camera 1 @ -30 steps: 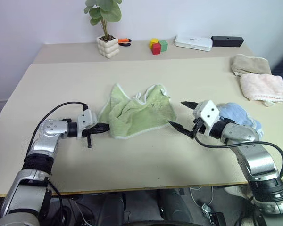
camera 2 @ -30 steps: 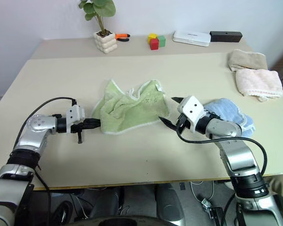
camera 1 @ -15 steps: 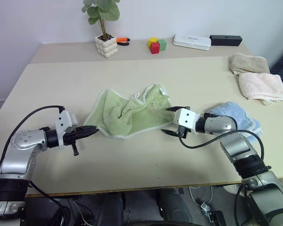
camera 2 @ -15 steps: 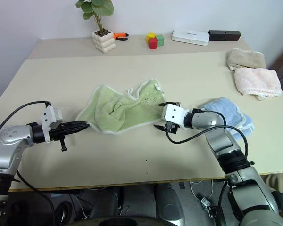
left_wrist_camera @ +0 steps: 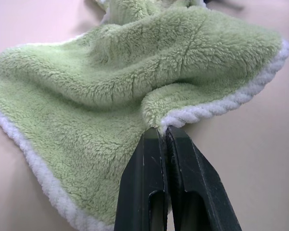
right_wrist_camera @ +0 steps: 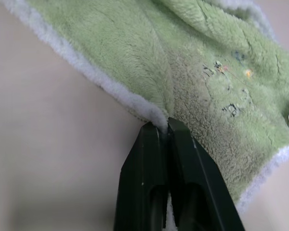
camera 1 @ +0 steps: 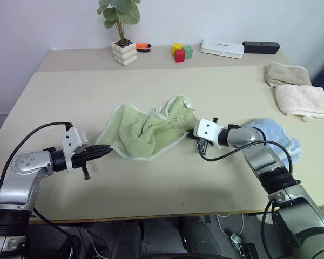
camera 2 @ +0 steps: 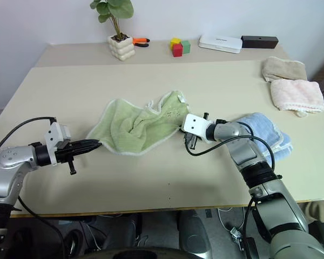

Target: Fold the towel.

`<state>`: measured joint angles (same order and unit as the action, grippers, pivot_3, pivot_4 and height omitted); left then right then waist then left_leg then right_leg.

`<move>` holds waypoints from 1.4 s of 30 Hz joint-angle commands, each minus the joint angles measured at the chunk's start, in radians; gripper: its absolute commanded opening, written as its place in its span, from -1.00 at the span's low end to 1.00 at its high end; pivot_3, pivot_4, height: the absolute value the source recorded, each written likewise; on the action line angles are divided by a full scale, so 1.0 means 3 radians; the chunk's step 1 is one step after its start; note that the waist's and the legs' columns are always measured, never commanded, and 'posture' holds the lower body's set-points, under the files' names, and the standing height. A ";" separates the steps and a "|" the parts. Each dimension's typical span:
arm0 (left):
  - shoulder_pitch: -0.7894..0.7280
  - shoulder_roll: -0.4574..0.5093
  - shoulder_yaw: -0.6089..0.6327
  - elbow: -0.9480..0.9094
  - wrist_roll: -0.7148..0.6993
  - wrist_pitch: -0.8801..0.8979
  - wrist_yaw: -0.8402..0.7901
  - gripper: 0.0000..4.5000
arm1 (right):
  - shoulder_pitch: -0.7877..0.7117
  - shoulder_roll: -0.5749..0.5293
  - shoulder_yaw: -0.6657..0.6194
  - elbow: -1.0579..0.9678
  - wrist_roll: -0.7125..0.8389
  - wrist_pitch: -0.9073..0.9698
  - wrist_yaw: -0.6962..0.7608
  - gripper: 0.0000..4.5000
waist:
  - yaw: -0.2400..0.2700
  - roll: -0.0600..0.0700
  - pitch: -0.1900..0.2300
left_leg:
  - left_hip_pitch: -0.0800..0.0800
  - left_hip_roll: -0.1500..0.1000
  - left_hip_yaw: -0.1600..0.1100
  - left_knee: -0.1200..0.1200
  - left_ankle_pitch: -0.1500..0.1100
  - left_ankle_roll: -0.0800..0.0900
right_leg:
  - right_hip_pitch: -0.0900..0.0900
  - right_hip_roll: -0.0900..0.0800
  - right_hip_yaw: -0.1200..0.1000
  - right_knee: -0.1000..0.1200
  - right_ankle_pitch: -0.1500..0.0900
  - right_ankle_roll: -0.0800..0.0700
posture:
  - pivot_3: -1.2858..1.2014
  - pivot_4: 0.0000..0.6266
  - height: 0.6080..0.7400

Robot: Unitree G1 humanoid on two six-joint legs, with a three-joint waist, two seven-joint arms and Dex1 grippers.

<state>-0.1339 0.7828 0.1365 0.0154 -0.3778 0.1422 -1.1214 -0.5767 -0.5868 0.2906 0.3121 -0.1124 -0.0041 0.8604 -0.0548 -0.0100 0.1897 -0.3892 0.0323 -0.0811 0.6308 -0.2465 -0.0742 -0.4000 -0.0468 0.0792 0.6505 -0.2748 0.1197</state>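
- At the towel's point(camera 1: 148, 132) left corner, the left gripper point(camera 1: 107, 150) has its two black fingers point(left_wrist_camera: 154, 183) pressed together on the whitish trim, as the left wrist view shows close up.
- On the opposite side, the right gripper point(camera 1: 196, 136) is likewise clamped on the towel, its fingers point(right_wrist_camera: 156, 178) pinching the whitish edge near the small dark embroidered mark point(right_wrist_camera: 226, 91).
- That mark is stitching with tiny dark and yellowish specks; no letters can be read in it.
- Between the two grippers the light green terry towel lies crumpled on the beige worktop point(camera 1: 167, 178), bunched into ridges across its middle, with part of its white trim turned up toward the far side.
- Just beside the right arm, a light blue cloth point(camera 1: 275, 137) lies in a soft heap on the worktop.
- Farther right, near the worktop's edge, two folded towels sit touching: a pale pink one point(camera 1: 301, 101) nearer and a beige one point(camera 1: 286, 74) behind it.
- Along the far edge stand a small green plant in a knobbly white pot point(camera 1: 122, 53), an orange-handled tool point(camera 1: 142, 47) just beside the pot, and a cluster of red, yellow and green blocks point(camera 1: 181, 52).
- Right of the blocks lie a flat white box point(camera 1: 221, 49) and a black bar-shaped object point(camera 1: 261, 47); any printing on them is too small to read.
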 commanded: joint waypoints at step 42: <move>-0.2080 0.0345 -0.0195 0.3032 0.0901 -0.2570 0.0176 -1.00 | -0.0165 -0.0442 -0.0389 -0.0190 0.0003 -0.0536 -0.0559 -0.99 | -0.0058 -0.0006 0.0010 | -0.0099 -0.0002 0.0021 0.0005 0.0030 -0.0045 | -0.0127 -0.0013 -0.0012 0.0048 0.0014 0.0001 | 0.03 -0.52 1.00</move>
<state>-0.7732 0.8433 0.0402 0.9713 -0.0605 -0.6373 -1.0157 -0.6336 -0.6815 0.2034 0.3299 -0.1372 -0.1977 0.6450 -0.0723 -0.0118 0.1927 -0.4156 0.0316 -0.0750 0.6321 -0.2374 -0.0876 -0.4354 -0.0504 0.0757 0.6653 -0.2706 0.1198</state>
